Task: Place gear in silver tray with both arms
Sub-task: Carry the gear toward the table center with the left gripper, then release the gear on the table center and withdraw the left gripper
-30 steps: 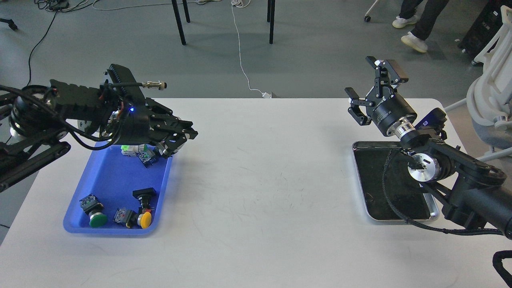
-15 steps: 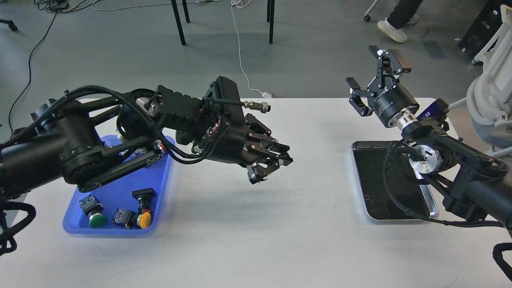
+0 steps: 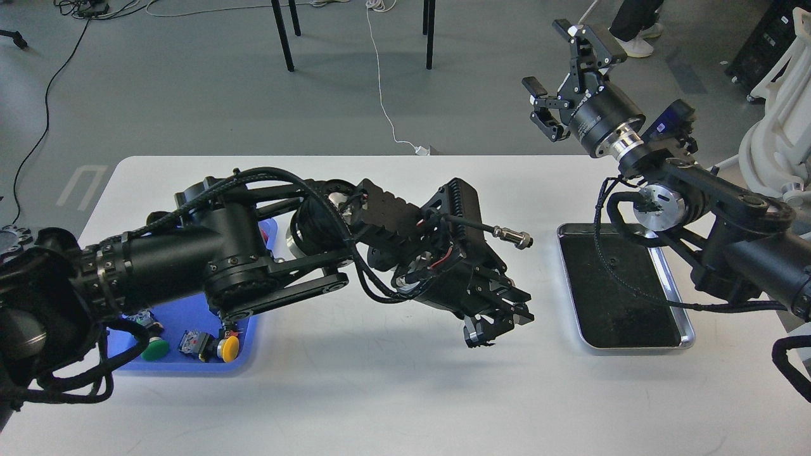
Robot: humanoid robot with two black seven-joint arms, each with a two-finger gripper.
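Observation:
The silver tray [image 3: 688, 331], with its black liner bare, lies on the right of the white table. My left arm reaches across the table from the left. My left gripper [image 3: 488, 330] hangs a little above the table, just left of the tray, with its fingers closed on a small grey part [image 3: 479, 334]; I cannot tell whether it is a gear. My right gripper [image 3: 549, 58] is open and empty. It is raised high above the table's far edge, beyond the tray, and points up and left.
A blue plastic tray [image 3: 184, 367] at the left, mostly hidden by my left arm, holds push-buttons, one green-capped [image 3: 154, 348] and one yellow-capped [image 3: 229, 348]. A white chair [image 3: 776, 139] stands at the right, off the table. Cables and table legs lie on the floor behind.
My left gripper has moved away from over the blue tray with the small part and swung right across the table, close to the silver tray. My right gripper has risen and moved back.

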